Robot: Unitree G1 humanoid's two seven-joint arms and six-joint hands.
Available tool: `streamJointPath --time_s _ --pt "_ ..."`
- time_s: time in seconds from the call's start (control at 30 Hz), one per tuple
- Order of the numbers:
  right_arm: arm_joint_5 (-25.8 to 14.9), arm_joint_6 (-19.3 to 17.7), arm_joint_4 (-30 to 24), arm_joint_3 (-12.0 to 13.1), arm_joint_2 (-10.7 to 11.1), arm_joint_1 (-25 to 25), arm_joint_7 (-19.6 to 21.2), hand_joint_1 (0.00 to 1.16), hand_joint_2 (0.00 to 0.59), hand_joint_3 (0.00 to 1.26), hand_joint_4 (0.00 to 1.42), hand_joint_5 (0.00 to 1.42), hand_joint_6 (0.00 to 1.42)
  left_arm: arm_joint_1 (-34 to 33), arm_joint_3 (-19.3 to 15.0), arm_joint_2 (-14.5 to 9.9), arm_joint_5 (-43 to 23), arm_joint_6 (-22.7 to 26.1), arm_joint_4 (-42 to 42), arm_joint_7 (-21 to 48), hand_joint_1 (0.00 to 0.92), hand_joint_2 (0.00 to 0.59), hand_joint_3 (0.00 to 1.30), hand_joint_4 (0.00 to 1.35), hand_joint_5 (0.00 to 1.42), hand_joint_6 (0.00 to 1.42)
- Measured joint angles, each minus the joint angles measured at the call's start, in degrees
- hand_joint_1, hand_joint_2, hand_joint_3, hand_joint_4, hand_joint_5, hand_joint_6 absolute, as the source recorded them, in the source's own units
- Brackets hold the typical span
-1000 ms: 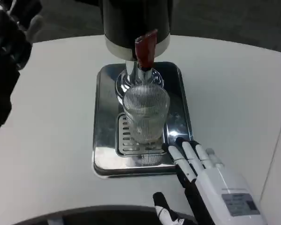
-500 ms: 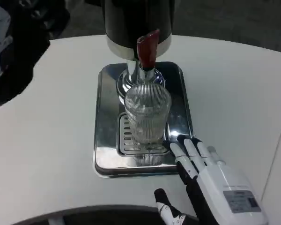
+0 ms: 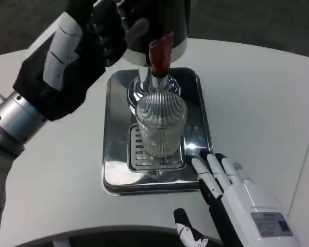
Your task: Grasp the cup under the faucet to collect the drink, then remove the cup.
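Swinging in from the picture's left edge since a second ago, the left hand (image 3: 95, 36) now hangs high beside the dispenser (image 3: 152, 23), close to the red tap lever (image 3: 159, 51); whether its fingers are apart or curled I cannot tell. The right hand (image 3: 232, 188) has barely shifted, fingers straight and spread, holding nothing, near the tray (image 3: 113, 154). The ribbed glass cup (image 3: 161, 126) stands on the tray's grate under the faucet, apart from both hands. All rests on a white table (image 3: 257, 92).

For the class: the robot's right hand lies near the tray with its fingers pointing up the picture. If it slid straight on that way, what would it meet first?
Probably not the metal tray's raised near edge, which it would pass over; the right hand's fingertips are already above its corner. Beyond stands the ribbed cup, though depth is unclear.
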State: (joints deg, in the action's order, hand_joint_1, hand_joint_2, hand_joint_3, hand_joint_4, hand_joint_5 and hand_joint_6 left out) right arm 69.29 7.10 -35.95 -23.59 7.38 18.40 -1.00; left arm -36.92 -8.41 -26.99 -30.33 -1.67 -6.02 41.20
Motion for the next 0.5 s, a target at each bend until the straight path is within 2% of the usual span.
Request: streamJointPath --time_s 0.2,0.5 --pt "-0.53 0.0 -0.08 0.48 -0.03 -0.07 -0.01 0.32 0.485 0.08 0.0 0.0 0.05 -3.68 1.3 2.7 3.52 -1.29 -5.13 1.46 0.0 0.117 0.0 0.0 0.0 0.0" --pt "-1.13 0.01 -0.08 0.62 -0.13 -0.2 -0.07 0.33 0.479 0.08 0.0 0.0 0.05 -8.21 2.5 4.71 6.3 -4.23 -9.62 3.33 0.0 0.121 0.0 0.0 0.0 0.0"
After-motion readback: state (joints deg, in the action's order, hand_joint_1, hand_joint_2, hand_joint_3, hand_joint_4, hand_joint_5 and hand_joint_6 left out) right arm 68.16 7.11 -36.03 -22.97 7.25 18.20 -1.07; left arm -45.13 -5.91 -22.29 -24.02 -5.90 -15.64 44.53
